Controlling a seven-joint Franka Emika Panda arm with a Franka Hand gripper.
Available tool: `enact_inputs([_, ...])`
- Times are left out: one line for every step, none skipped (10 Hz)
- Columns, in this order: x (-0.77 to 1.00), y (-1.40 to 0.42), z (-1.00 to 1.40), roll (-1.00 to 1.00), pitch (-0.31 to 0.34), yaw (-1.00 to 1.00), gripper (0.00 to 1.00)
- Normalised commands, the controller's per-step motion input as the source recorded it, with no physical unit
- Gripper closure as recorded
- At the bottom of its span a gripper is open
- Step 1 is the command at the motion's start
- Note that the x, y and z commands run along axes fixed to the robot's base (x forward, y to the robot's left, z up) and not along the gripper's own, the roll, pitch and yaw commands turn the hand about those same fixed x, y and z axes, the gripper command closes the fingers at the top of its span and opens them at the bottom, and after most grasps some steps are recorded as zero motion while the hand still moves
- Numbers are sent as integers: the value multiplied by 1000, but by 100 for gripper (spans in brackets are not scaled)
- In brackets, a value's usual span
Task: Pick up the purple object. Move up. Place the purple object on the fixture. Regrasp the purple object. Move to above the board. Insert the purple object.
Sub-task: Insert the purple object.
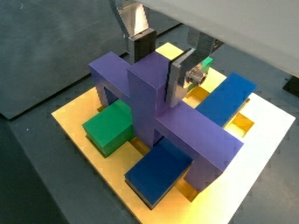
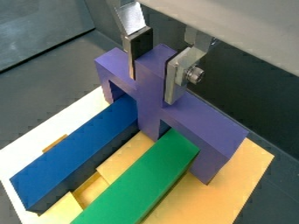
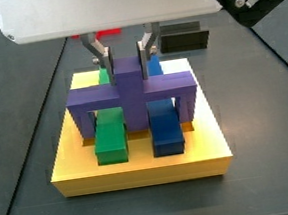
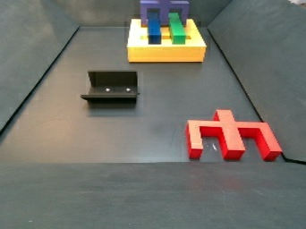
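Observation:
The purple object (image 3: 130, 89) is held upright just above the yellow board (image 3: 141, 166). Its two end legs straddle the green bar (image 3: 109, 140) and the blue bar (image 3: 167, 132), and its stem goes down between them. My gripper (image 3: 124, 54) is right above it, with the fingers closed on the sides of the stem's upper part. Both wrist views show this: the gripper (image 1: 162, 66) on the purple object (image 1: 152, 109), and the gripper (image 2: 158, 63) on the purple object (image 2: 152, 101). In a side view the purple object (image 4: 164, 11) is cut off by the frame edge and the gripper is out of view.
The black fixture (image 4: 111, 88) stands empty on the dark floor, well apart from the board (image 4: 167, 54). A red piece (image 4: 233, 136) of similar shape lies flat on the floor, farther from the board than the fixture.

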Motion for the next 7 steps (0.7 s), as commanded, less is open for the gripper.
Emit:
enact_inputs([0, -43, -183, -23, -21, -186, 100])
enact_inputs([0, -66, -217, -30, -33, -194, 100])
enact_inputs([0, -11, -257, -47, -54, -194, 100])
enact_inputs([0, 0, -157, -51, -47, -131, 100])
enact_inputs([0, 0, -94, -23, -20, -83, 100])
enact_inputs([0, 0, -154, 0, -7, -31, 100])
enact_inputs([0, -86, -160, 3, -21, 0, 100])
